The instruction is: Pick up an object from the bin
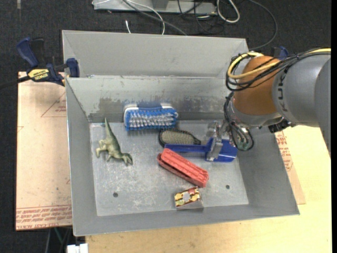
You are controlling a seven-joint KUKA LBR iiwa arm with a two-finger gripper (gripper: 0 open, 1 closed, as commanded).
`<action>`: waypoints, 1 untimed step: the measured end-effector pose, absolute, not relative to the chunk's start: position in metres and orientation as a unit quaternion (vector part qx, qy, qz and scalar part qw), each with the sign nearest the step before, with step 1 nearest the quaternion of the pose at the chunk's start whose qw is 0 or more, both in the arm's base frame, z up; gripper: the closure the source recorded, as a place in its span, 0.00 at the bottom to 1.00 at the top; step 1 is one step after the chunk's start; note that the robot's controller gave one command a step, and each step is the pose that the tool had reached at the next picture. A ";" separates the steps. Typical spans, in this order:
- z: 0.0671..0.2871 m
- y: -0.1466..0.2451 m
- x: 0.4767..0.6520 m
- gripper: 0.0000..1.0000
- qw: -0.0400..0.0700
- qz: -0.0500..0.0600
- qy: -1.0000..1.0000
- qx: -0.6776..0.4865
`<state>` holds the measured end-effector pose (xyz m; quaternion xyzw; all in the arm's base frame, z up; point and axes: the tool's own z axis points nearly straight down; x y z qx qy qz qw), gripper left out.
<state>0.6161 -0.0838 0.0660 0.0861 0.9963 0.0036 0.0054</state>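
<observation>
The claw (215, 147) is sitting low at the right of the grey metal bin (158, 57), right at the broad end of a flat blue plastic tool beside a hairbrush with a dark oval bristle head (196, 147). That is probably because the tool is offering a slim, flat hold clear of its neighbours. Whether the claw is clenched or released cannot be told.

The bin is holding six things. A blue scrubbing brush with white bristles (150, 117) is lying by the back wall, and a red ribbed oblong block (183, 167) is lying just beside the hairbrush. A green toy dinosaur (111, 147) is lying at the left, and a small yellow-and-red toy car (188, 198) is sitting near the front.
</observation>
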 end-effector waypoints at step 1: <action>0.093 -0.084 0.616 1.00 0.005 0.004 0.996 0.086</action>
